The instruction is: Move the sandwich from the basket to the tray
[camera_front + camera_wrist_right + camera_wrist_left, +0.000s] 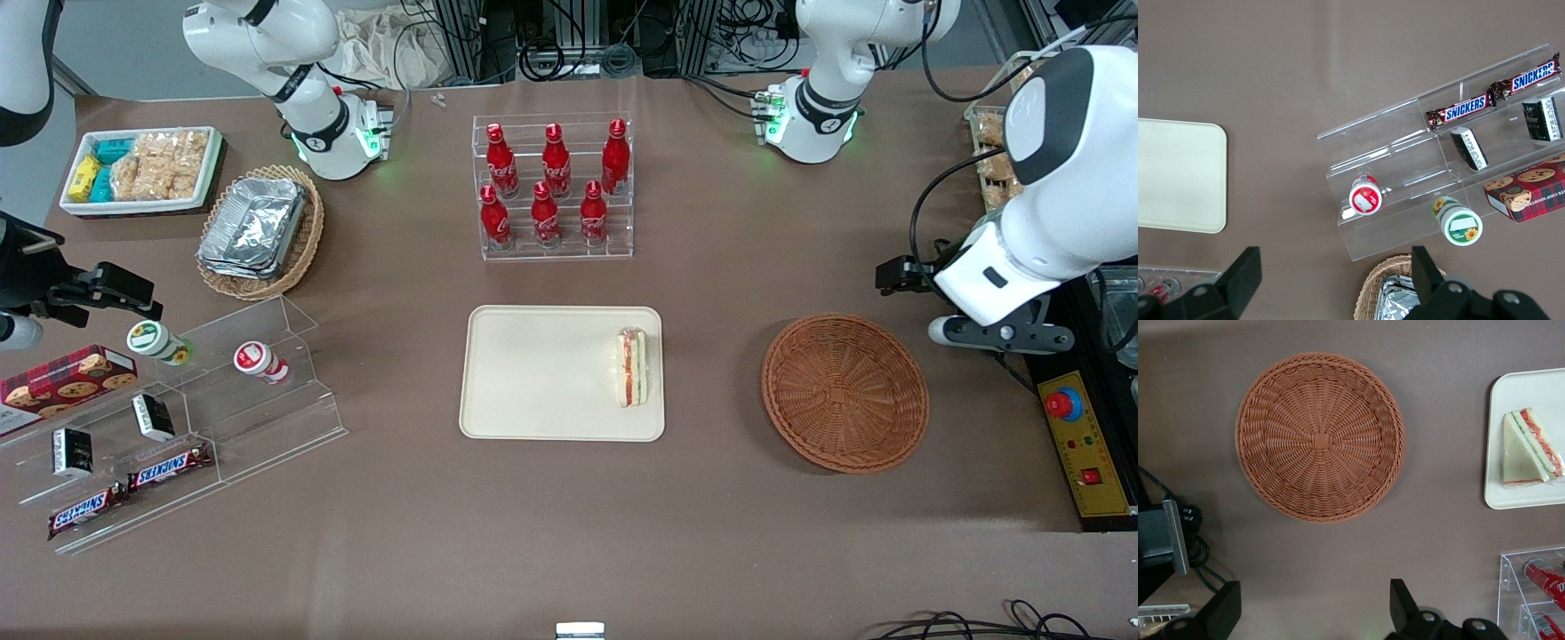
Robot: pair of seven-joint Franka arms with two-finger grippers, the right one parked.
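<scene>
Lying on the tray [533,373], the sandwich [632,367] rests flat along the tray's short edge nearest the basket [845,391], its orange-red and green filling layers visible in a stripe down its length. We see the rest of the tray's cream surface bare. We find the basket on the brown table [569,533], well apart from the tray toward the working arm's end, with nothing inside its woven bowl.

From the left wrist view, we look straight down on the basket [1320,437], and the sandwich [1528,450] appears as a pale wedge midway along the near edge of the tray [1511,393]. The gripper [1315,610] hangs above the bare table just beside the basket's rim; its two dark fingers [1225,607] stand wide apart and hold nothing. In the front view, we place this gripper [898,276] at the end of the white arm, high over the table edge near the basket and farther from the camera than it.

We also note a clear rack of red bottles [553,182] farther from the camera than the tray, an oval wicker basket holding foil trays [258,231] toward the parked arm's end, and a stepped clear display stand [178,418] with chocolate bars [129,489] nearer the camera.
</scene>
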